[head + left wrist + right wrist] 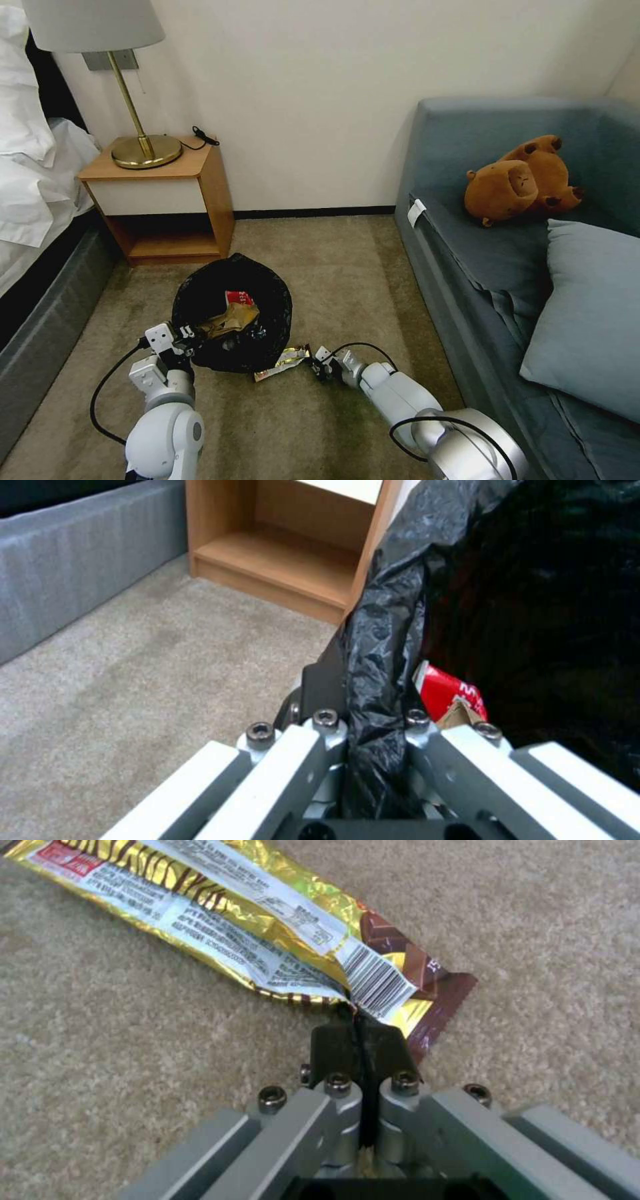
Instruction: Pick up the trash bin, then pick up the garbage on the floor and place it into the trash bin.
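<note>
Head view: left claw [189, 331] grips the trash bin [267, 347] rim; right claw [312, 360] pinches the gold wrapper [280, 364] on the carpet [333, 267].

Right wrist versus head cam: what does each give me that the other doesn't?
Right wrist alone: the right gripper is pinched shut on the end of the gold wrapper, by its barcode and brown corner, and the printed label can be seen.

Head alone: the left gripper at the rim of the trash bin, a red-white wrapper and a brown paper bag inside it, plus the nightstand and sofa.

Both: the wrapper on the carpet in the right gripper's grip, beside the bin.
</note>
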`<state>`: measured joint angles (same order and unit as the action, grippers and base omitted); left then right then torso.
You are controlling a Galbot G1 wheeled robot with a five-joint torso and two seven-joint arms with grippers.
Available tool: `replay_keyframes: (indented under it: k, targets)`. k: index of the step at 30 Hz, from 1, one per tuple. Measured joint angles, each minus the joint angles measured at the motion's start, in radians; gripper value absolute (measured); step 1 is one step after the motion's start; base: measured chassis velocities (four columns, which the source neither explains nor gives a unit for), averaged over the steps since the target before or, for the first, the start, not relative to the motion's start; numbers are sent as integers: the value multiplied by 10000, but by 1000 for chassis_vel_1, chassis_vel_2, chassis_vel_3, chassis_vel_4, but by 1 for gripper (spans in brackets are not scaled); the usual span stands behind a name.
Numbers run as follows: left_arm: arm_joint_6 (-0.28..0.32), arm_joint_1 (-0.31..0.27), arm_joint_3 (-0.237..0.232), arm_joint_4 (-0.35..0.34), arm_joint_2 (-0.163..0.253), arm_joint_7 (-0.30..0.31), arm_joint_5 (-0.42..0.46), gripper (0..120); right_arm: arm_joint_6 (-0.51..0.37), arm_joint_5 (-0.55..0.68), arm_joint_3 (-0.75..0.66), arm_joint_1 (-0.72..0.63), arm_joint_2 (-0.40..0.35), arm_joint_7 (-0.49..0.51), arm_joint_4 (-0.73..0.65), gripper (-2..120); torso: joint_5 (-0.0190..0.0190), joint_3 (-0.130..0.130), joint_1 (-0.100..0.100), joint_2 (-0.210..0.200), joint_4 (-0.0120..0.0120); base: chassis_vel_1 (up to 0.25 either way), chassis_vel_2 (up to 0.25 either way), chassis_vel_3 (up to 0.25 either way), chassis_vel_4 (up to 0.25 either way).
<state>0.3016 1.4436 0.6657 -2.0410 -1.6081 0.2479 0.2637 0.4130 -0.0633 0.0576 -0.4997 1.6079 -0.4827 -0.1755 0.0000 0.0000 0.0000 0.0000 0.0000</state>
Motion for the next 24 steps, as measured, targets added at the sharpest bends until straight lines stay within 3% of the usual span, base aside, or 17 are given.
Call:
replay_keyframes:
  k: [24]
  targets:
    - [-75,-113,54,122,0,1,68,1,267,46,-277,-39,-8,137,-203,0,0,0,0,0,0,0,0,0,0]
